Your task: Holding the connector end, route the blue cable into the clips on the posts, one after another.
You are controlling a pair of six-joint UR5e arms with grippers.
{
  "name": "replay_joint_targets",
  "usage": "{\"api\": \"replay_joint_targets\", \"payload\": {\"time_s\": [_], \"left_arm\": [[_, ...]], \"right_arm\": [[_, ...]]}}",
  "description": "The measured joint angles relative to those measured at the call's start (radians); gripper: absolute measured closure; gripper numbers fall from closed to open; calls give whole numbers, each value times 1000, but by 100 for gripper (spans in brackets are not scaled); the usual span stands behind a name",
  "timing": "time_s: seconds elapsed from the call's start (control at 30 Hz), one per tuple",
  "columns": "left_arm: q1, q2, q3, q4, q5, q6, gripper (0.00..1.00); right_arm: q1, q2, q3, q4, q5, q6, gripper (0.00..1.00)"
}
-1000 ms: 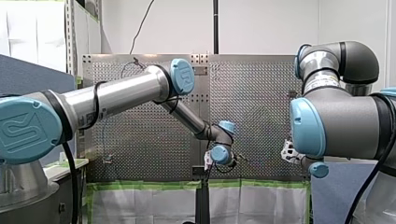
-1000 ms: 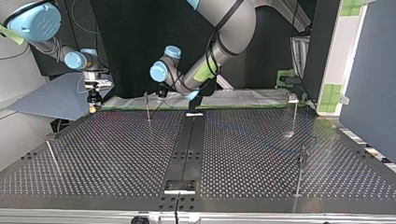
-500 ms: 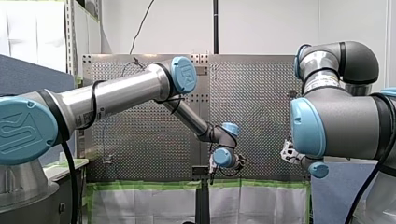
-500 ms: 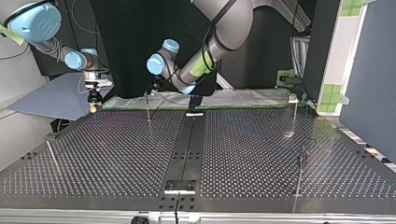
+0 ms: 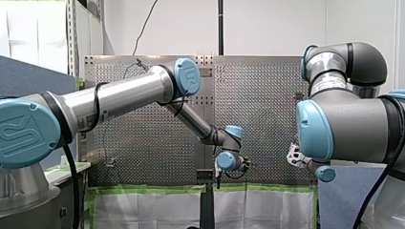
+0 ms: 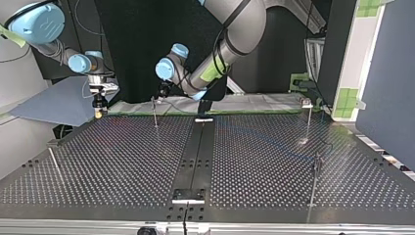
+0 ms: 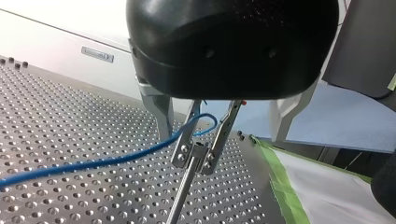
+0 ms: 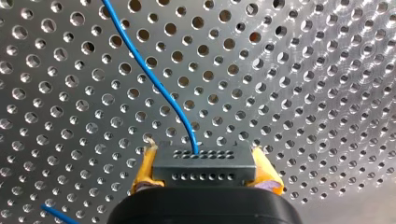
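Note:
In the left wrist view my left gripper (image 7: 222, 138) is open, its metal fingers (image 7: 161, 112) standing wide on either side of a metal clip (image 7: 201, 149) on a thin post. The blue cable (image 7: 93, 163) runs across the perforated table, passes close by one finger and loops at the clip. In the top view this gripper (image 6: 160, 93) hangs over the far post (image 6: 155, 113). My right gripper (image 8: 205, 179) is shut with yellow pads on the black connector (image 8: 204, 165), from which the blue cable (image 8: 154, 79) leads away. It hovers at the table's far corner, on the top view's left (image 6: 99, 104).
More thin posts stand at the top view's right (image 6: 309, 120), front right (image 6: 315, 178) and front left (image 6: 54, 164). A black strip (image 6: 195, 152) runs down the table's middle. Green tape (image 7: 280, 186) edges the table beside the clip.
My left arm has shifted only slightly over the far post. My right arm with the connector has stayed still.

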State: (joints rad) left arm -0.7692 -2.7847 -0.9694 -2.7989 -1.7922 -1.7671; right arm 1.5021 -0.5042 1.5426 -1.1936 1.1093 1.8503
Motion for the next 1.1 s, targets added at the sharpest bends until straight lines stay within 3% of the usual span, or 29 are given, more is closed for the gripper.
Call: {"api": "replay_joint_targets", "payload": {"time_s": [0.3, 1.1], "left_arm": [[-10, 0, 0, -1, 20, 4, 0], [-22, 0, -1, 21, 1, 1, 0]], "right_arm": [[0, 0, 0, 0, 0, 1, 100], [1, 2, 0, 0, 0, 9, 100]]}}
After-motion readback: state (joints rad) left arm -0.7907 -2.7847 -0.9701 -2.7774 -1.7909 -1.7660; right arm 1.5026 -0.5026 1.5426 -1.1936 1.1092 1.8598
